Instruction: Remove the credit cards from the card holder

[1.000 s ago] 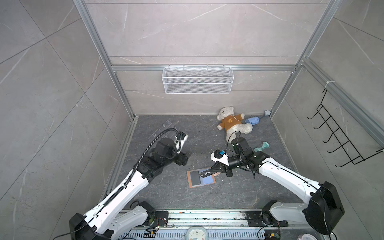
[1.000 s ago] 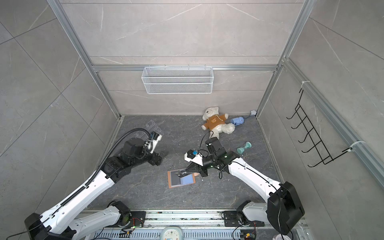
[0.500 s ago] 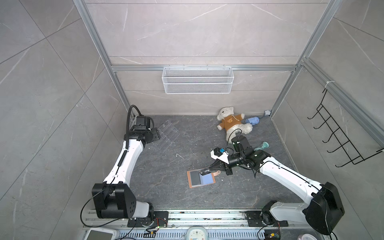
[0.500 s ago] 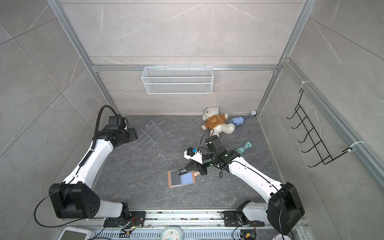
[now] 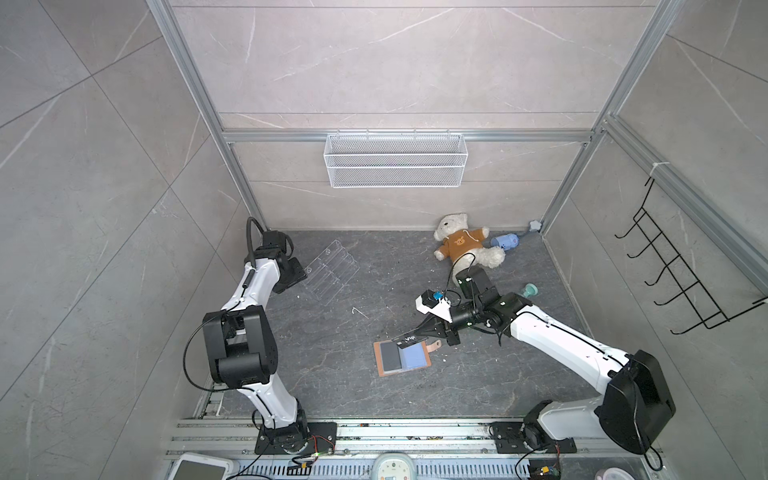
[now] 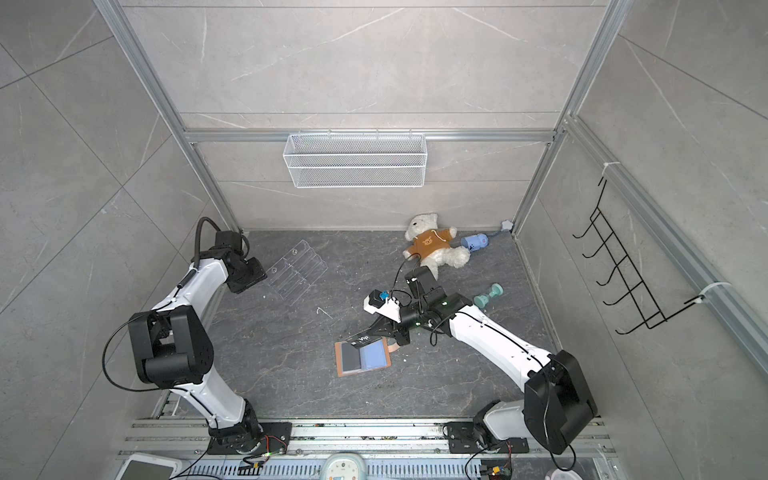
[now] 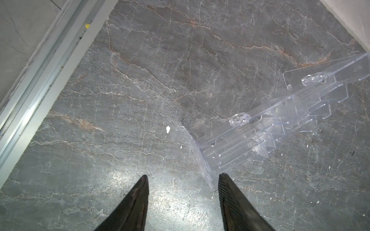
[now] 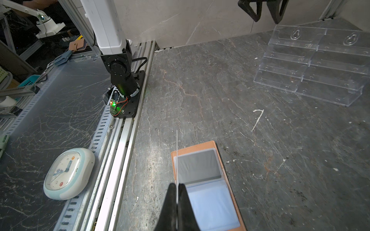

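The tan card holder [image 5: 380, 371] [image 6: 342, 372] [image 8: 217, 154] lies open on the dark floor with its pale blue sleeves up. A dark credit card [image 5: 390, 356] [image 6: 351, 358] [image 8: 199, 166] sits in one sleeve. My right gripper [image 5: 419, 333] [image 6: 371, 333] [image 8: 177, 186] is shut on the edge of a black "Vip" credit card [image 5: 409, 339] [image 6: 360, 341] [image 8: 177, 156], held just over the holder's far edge. My left gripper [image 7: 182, 177] [image 8: 264, 16] is open and empty at the far left, well above the floor. One of its fingers is above and near a corner of the clear rack.
A clear acrylic tiered rack [image 5: 330, 272] [image 6: 297, 270] [image 7: 260, 130] [image 8: 316, 66] lies at the back left. A teddy bear [image 5: 461, 245], a blue bottle [image 5: 505, 241] and a teal dumbbell [image 5: 528, 290] sit at the back right. A clock [image 8: 68, 174] lies beyond the front rail.
The left arm has swung from the middle of the floor back to the far left by the clear rack, and its jaws have narrowed. The right gripper has kept the card and barely moved.
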